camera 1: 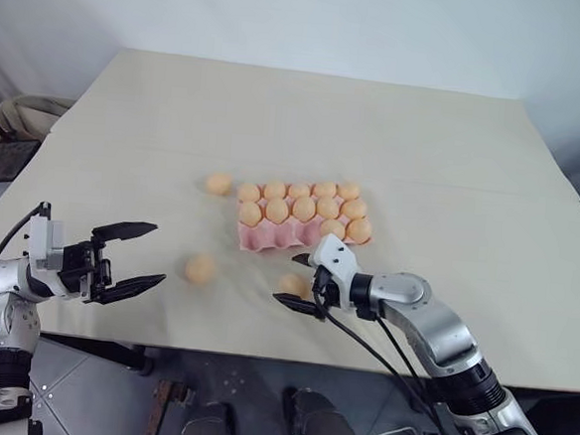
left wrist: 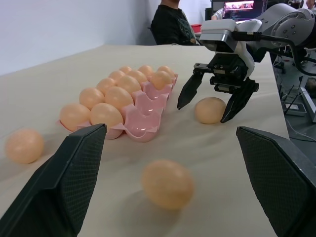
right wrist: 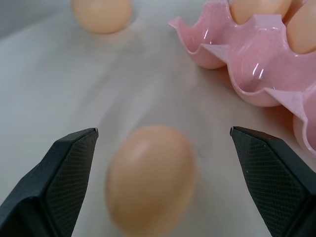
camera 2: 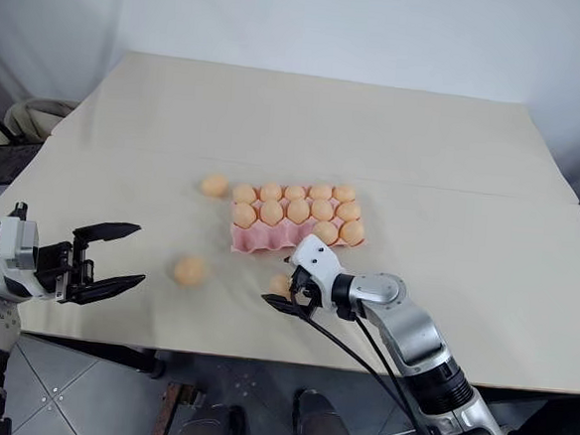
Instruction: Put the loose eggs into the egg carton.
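A: Where does the egg carton [camera 1: 303, 225] sit?

B: Flat on the pale tabletop [camera 1: 454, 149], pink, with most of its cups filled with eggs. The near row has empty cups on the robot's left side.

A: And the loose eggs?

B: Three lie on the tabletop. One egg [camera 1: 218, 184] rests just beside the carton's far left corner. Another egg [camera 1: 200, 268] lies near the carton's front left corner, well apart from it. The third egg [camera 1: 290, 283] lies just in front of the carton's near edge.

A: The tools?

B: The right tool [camera 1: 300, 280] has its fingers spread wide, one on each side of that third egg, not touching it. The left tool [camera 1: 136, 257] hangs left of the carton, fingers apart, empty.
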